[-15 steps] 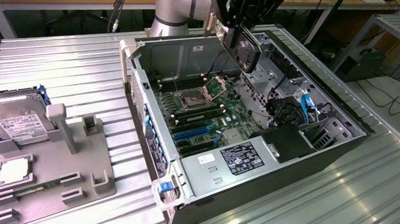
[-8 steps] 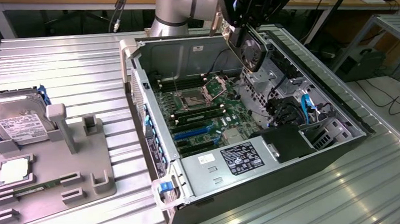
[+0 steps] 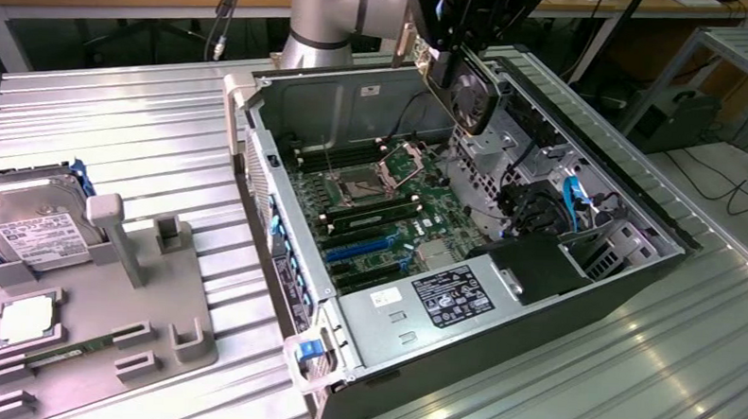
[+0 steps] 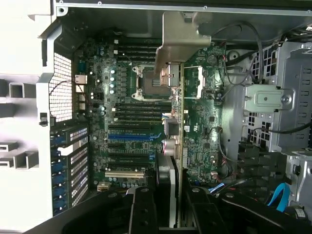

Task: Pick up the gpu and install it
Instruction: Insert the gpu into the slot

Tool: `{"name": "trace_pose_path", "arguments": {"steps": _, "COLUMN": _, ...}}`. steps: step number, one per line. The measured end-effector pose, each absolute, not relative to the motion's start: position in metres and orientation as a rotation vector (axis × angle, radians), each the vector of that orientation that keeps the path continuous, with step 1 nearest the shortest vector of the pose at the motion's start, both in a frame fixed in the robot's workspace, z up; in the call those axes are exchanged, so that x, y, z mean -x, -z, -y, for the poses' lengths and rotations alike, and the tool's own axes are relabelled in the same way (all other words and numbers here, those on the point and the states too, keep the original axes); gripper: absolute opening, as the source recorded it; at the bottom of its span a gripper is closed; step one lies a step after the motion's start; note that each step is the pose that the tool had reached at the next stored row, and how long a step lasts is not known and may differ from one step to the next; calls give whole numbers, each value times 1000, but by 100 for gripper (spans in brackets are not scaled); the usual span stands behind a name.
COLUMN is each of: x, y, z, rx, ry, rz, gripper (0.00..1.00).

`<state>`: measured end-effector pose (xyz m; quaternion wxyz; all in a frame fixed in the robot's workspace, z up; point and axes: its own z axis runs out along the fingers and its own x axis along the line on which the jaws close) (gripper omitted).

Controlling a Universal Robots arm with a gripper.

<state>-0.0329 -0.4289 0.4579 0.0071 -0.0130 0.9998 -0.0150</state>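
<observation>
My gripper [image 3: 452, 61] hangs over the far end of the open computer case [image 3: 264, 181], shut on the gpu [image 3: 473, 98]. The gpu is a dark card with a round fan face, held on edge above the motherboard [image 3: 377, 210]. In the wrist view the gpu [image 4: 173, 146] runs edge-on between my two black fingers [image 4: 141, 212], with its silver bracket [image 4: 180, 36] at the far end. The card sits well above the board, to the right of the CPU socket [image 4: 152, 82], apart from the blue and black expansion slots [image 4: 127, 137].
A grey holder [image 3: 155, 295] on the exterior view's left carries a silver hard drive [image 3: 39, 235], a square chip [image 3: 25, 322] and a green memory stick [image 3: 65, 355]. Inside the case are blue cables [image 3: 574, 201], a drive cage [image 4: 273, 97] and a labelled power supply [image 3: 453, 296].
</observation>
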Motion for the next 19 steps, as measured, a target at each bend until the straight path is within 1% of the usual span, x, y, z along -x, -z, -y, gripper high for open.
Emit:
{"name": "trace_pose_path", "arguments": {"steps": 7, "x": 33, "y": -458, "z": 429, "rx": 55, "ry": 47, "rz": -3127, "gripper": 29}}
{"name": "trace_pose_path", "arguments": {"steps": 19, "x": 33, "y": -458, "z": 429, "rx": 361, "ry": 44, "rz": -3103, "gripper": 29}}
